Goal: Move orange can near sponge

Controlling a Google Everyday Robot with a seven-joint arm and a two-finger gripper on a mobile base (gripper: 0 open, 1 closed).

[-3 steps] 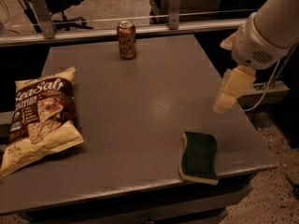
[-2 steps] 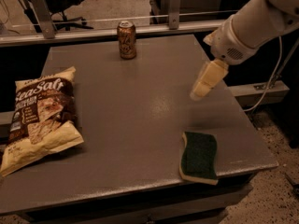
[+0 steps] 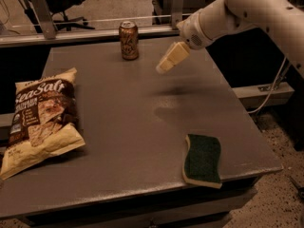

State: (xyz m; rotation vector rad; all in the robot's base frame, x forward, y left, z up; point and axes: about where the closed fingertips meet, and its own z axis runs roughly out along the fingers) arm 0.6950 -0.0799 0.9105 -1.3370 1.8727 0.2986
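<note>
Nearest, the sponge (image 3: 203, 159) lay by the table's (image 3: 123, 127) front right edge | chip bag (image 3: 40, 120) off left, not in the way | gripper (image 3: 165, 67) had swung in from the right, hovering close to the can, open or closed I couldn't tell | orange can (image 3: 128, 41) upright at far edge, ungrasped, well apart from sponge.

orange can (image 3: 128, 40): upright, far centre | sponge (image 3: 203, 160): flat, green face up, near right, well apart | gripper (image 3: 164, 68): aloft right of can
</note>
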